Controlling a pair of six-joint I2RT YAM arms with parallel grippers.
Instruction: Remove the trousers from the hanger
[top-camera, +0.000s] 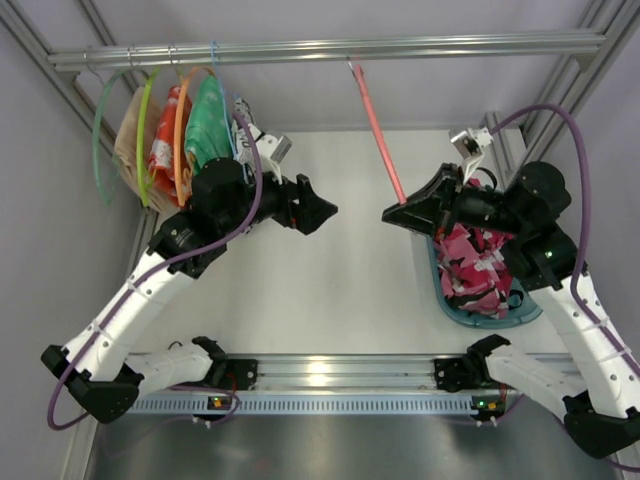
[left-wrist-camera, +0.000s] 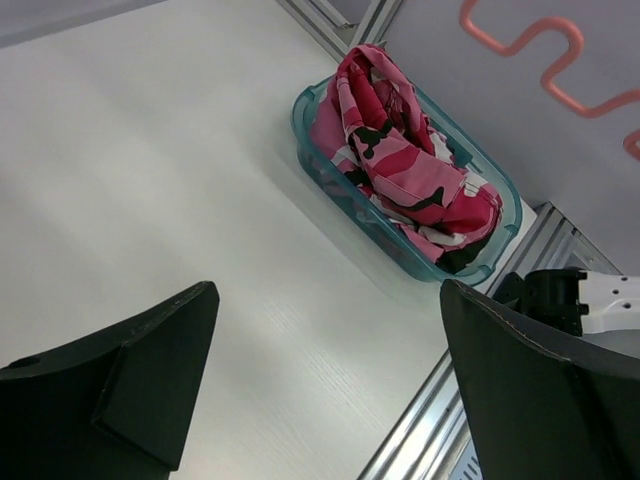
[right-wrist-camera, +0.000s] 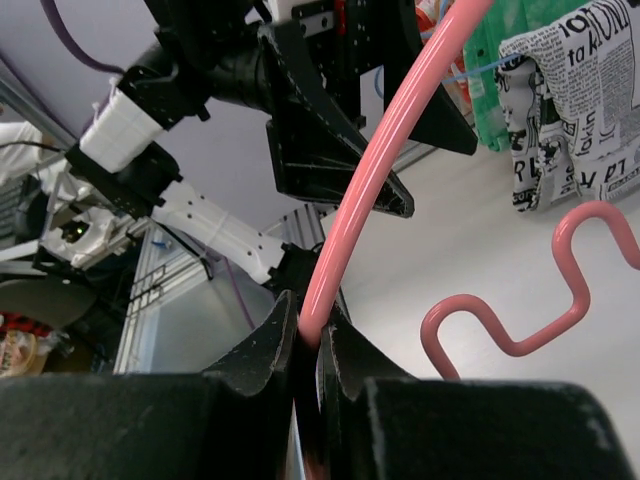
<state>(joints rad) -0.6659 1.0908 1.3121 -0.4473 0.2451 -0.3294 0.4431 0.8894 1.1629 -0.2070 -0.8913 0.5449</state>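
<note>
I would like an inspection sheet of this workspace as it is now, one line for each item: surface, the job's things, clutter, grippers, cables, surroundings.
Surface: white table, with the teal basket at its right side.
Job's things: trousers off the hanger, bunched in the basket; hanger bare, hooked on the top rail.
Clutter: green and orange hangers with garments at the rail's left end.
Grippers: left gripper open and empty above the table; right gripper shut on the hanger's arc.
Cables: purple cable along each arm; no snag seen.
Surroundings: aluminium frame, grey walls.
</note>
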